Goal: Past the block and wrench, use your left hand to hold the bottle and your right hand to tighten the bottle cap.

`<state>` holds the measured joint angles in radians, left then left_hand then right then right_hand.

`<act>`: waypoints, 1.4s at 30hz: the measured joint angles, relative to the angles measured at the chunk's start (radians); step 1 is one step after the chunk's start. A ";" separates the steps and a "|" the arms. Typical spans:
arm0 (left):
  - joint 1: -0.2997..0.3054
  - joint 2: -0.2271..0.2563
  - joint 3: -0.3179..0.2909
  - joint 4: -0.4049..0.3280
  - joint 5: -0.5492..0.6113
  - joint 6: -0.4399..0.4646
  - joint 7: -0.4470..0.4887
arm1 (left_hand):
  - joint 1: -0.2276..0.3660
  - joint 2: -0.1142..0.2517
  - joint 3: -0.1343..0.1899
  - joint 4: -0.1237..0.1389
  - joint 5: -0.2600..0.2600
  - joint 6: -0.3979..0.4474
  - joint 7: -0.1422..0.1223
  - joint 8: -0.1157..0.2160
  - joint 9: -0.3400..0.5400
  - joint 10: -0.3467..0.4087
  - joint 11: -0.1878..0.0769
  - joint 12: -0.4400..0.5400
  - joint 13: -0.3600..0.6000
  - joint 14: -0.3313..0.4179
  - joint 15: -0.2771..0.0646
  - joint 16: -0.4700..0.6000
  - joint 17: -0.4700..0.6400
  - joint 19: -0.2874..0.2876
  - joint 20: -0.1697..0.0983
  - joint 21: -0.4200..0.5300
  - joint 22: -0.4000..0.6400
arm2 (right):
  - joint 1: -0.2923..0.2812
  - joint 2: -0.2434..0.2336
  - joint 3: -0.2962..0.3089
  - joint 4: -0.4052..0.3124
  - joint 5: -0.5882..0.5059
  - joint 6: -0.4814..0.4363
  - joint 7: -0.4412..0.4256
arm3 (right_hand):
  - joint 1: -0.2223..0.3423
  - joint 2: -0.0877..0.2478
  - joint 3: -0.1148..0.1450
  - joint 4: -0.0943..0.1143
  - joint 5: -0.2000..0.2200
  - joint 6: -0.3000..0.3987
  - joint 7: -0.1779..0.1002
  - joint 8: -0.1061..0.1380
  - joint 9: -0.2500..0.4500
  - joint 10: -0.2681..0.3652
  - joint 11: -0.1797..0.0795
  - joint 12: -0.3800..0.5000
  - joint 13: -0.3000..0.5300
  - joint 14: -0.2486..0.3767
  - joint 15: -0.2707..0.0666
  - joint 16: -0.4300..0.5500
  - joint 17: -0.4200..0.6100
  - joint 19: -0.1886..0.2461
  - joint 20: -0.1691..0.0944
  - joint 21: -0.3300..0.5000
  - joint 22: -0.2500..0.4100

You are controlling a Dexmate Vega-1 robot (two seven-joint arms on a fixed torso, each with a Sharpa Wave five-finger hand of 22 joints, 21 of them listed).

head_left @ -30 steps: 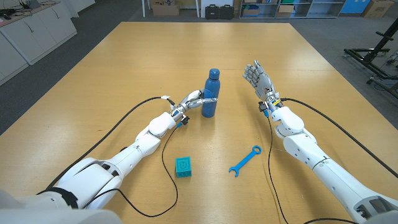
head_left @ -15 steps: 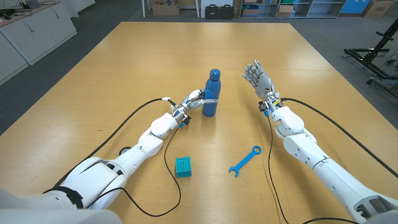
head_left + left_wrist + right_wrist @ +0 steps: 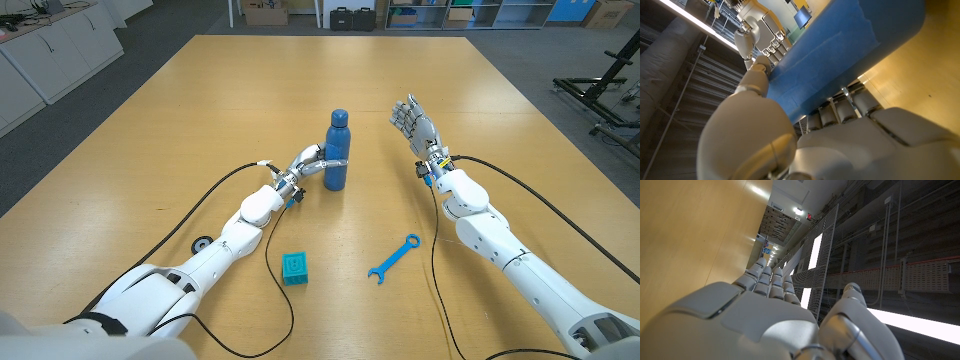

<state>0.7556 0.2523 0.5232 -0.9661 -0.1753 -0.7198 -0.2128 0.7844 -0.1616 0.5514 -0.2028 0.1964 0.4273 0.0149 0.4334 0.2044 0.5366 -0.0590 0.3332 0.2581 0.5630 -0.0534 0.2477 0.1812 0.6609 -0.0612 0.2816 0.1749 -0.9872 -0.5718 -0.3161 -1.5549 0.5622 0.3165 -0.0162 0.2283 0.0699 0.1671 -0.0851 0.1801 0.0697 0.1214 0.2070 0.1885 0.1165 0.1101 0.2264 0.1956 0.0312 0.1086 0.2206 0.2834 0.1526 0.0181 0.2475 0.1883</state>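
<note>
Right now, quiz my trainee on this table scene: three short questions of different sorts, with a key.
1. True or false: the left hand grips the blue bottle.
2. Which lies nearer the robot's right arm: A) the teal block, B) the blue wrench, C) neither, they touch?
3. Fill in: the right hand is ____ and holds nothing.

Key:
1. True; its fingers wrap the bottle's lower body, and the bottle stands upright.
2. B.
3. open; it is apart from the bottle, to the cap's right.
</note>
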 measured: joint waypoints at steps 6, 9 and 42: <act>0.038 0.033 -0.014 -0.090 0.008 0.035 0.028 | 0.008 -0.008 0.000 0.000 0.004 0.007 -0.001 0.000 0.000 0.011 0.000 0.000 0.000 0.002 0.002 0.000 0.000 0.005 -0.005 0.000 0.000 | -0.002 -0.002 0.000 -0.005 -0.003 -0.001 -0.002 | 0.000 0.000 0.000 0.000 0.000 0.000 0.000 0.000 0.000 0.000 0.000 0.000 0.000 0.004 -0.003 0.000 0.000 0.000 0.000 0.000 0.000; 0.052 0.045 -0.021 -0.125 0.010 0.048 0.042 | 0.008 -0.008 0.000 0.000 0.004 0.008 0.000 0.000 0.000 0.015 0.003 0.000 0.000 0.006 -0.002 0.000 0.000 0.005 -0.005 0.000 0.000 | -0.003 -0.002 0.000 -0.006 -0.004 -0.001 -0.002 | 0.000 0.000 0.000 0.000 0.000 0.003 0.003 0.000 0.000 0.005 -0.005 0.000 0.000 0.009 -0.009 0.000 0.000 0.000 0.000 0.000 0.000; 0.236 0.211 -0.111 -0.477 0.052 0.202 0.198 | 0.006 -0.006 0.000 0.000 0.003 0.027 0.013 0.011 0.003 0.039 0.015 0.004 0.004 0.032 -0.004 0.000 0.003 0.015 -0.005 0.000 0.000 | -0.031 -0.021 0.000 -0.051 -0.016 0.001 -0.008 | 0.004 0.004 0.004 -0.004 0.000 0.009 0.002 0.000 0.000 0.007 -0.007 0.000 0.000 0.009 -0.009 0.000 -0.005 0.005 -0.005 -0.004 0.000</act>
<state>0.9919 0.4632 0.4121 -1.4432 -0.1238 -0.5179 -0.0144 0.7903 -0.1675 0.5510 -0.2024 0.1994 0.4541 0.0278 0.4442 0.2070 0.5760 -0.0443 0.3368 0.2626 0.5950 -0.0572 0.2477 0.1841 0.6762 -0.0659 0.2815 0.1746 -1.0182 -0.5926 -0.3164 -1.6058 0.5466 0.3175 -0.0244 0.2323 0.0740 0.1715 -0.0893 0.1801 0.0787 0.1233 0.2070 0.1885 0.1235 0.1031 0.2264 0.1956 0.0401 0.1000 0.2206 0.2783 0.1580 0.0126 0.2437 0.1883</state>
